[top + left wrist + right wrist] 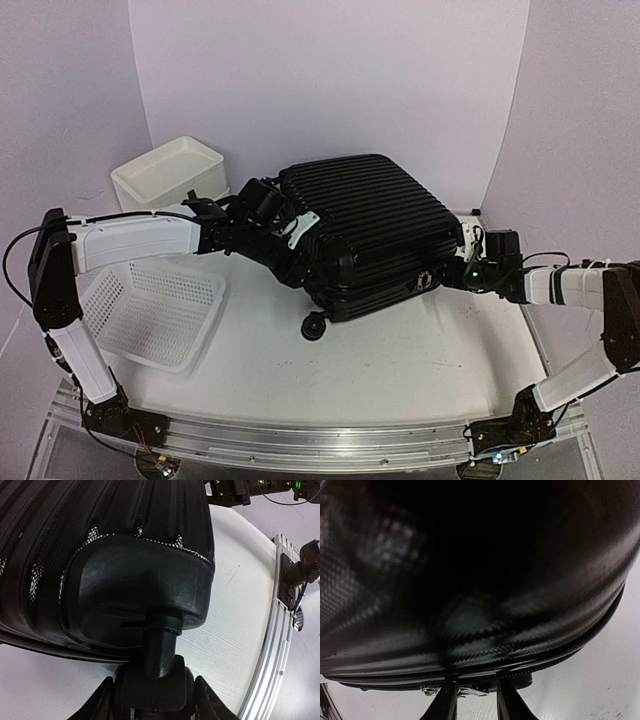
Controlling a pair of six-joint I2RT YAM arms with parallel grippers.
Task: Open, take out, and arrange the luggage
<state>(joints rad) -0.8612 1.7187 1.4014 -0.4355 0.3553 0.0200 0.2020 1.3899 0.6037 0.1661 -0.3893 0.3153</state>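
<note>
Two grippers are working at opposite ends of the luggage [375, 225], which is lying closed on the table [400, 370], just right of centre in the overhead frame. Opening is the step in hand, by my reading: the shell halves are sitting together and no lining is showing. At the left end of the case, the left gripper [154, 705] is reaching in at a corner. Its fingers [100, 702] are pressing against either side of a caster wheel [152, 680] at the bottom of its wrist view, apparently clamping it to steady the case. At the right end, the right gripper [472, 705] is sitting at the seam. Its fingers [445, 702] are standing only narrowly apart with a metal zipper pull [465, 691] between them; whether they are actually pinching it I cannot tell. The next move is probably calling for a firm pinch on that pull and a steady drag along the zipper [555, 661], with the other arm bracing the case against sliding. A white perforated basket [150, 305] and a white box [150, 165] are sitting at the left of the overhead frame, apart from the work.
</note>
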